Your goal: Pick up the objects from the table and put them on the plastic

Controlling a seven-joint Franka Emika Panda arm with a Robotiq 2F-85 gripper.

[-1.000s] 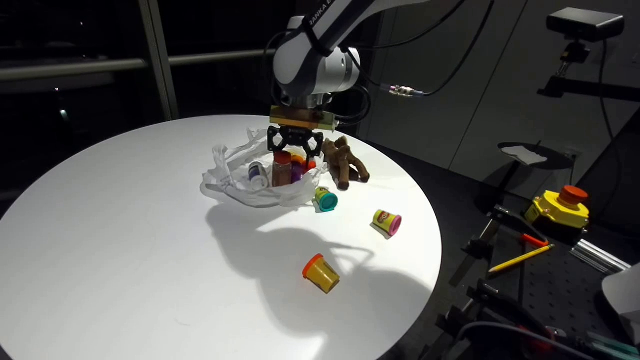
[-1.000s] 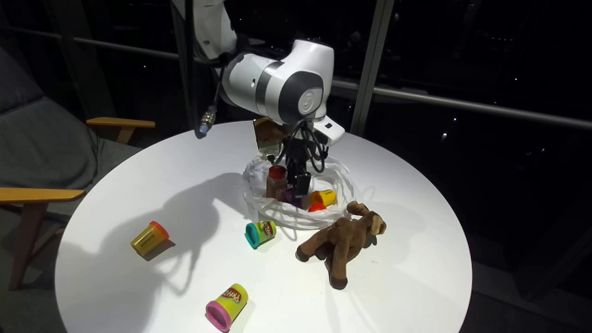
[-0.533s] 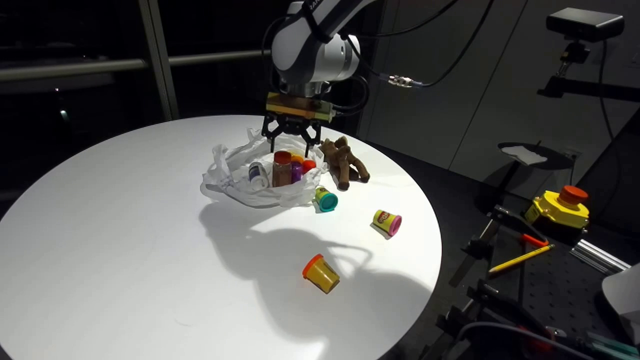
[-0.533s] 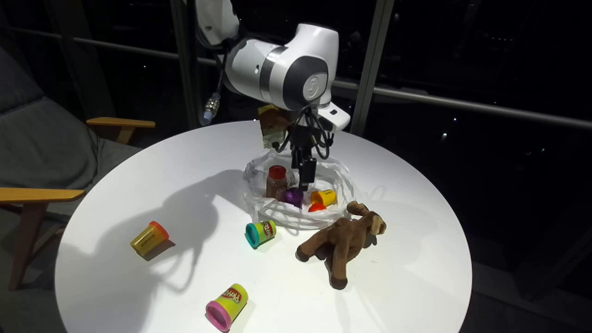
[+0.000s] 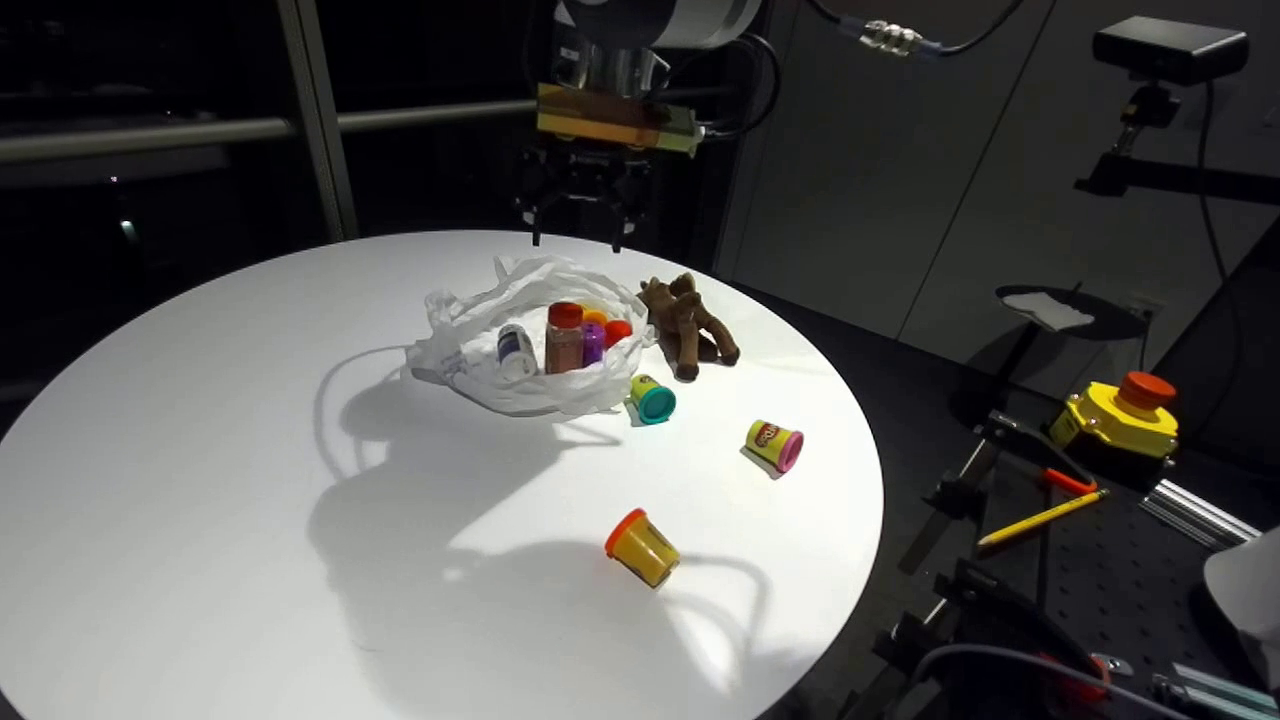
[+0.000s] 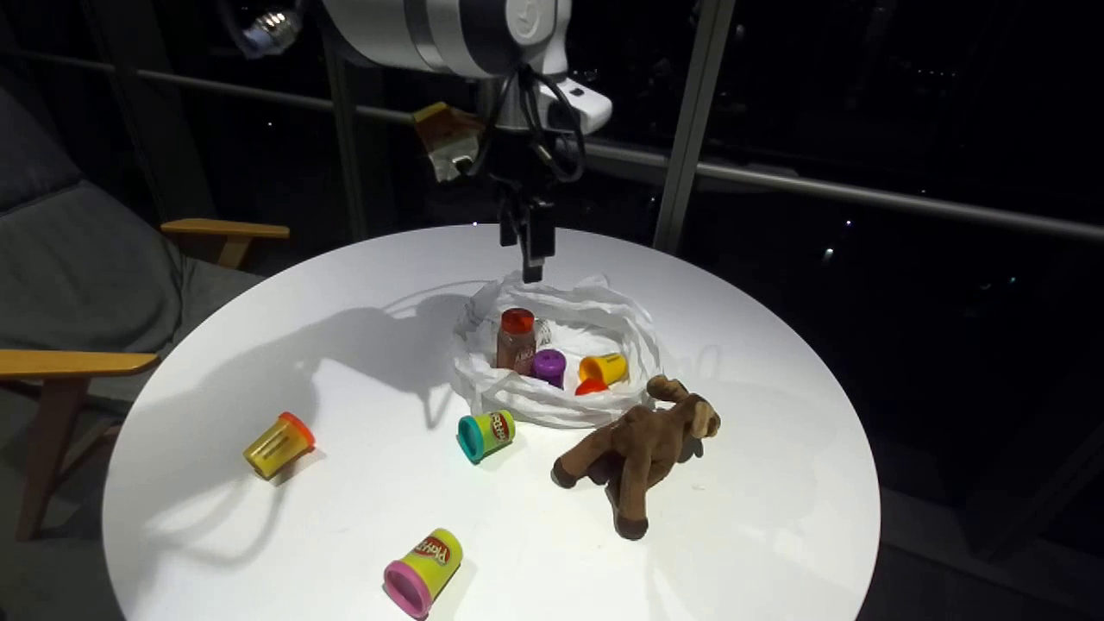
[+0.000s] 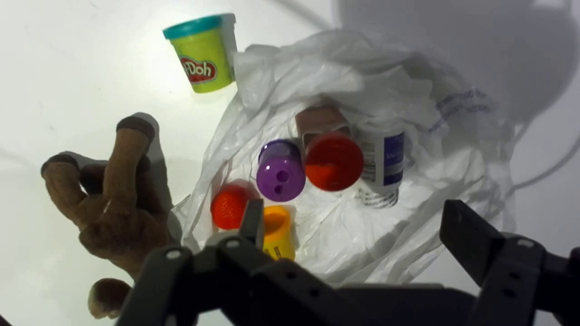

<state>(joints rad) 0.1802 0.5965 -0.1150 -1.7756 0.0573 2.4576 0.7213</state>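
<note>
My gripper (image 5: 576,244) is open and empty, above the white plastic bag (image 5: 440,350). In the wrist view the open jaws (image 7: 353,209) span the bag's near part. In the bag are a red-lidded jar (image 7: 334,162), a white bottle (image 7: 383,156), a purple item (image 7: 281,178), a red item (image 7: 230,207) and a yellow tub (image 7: 277,228), partly hidden by a finger. On the table outside lie a teal-lidded tub (image 6: 486,435), a pink-lidded tub (image 6: 423,573), a yellow tub with an orange lid (image 6: 279,445) and a brown plush animal (image 6: 642,448).
The round white table (image 5: 250,480) has its edge beyond the pink-lidded tub. The plush animal and teal-lidded tub lie close beside the bag. A grey chair (image 6: 86,285) stands by the table. A side bench with an emergency stop (image 5: 1115,415) stands beyond the edge.
My gripper, low in the bag a second ago, has risen well above it, open. The items in the bag and on the table have not visibly moved. The arm's shadow has shifted.
</note>
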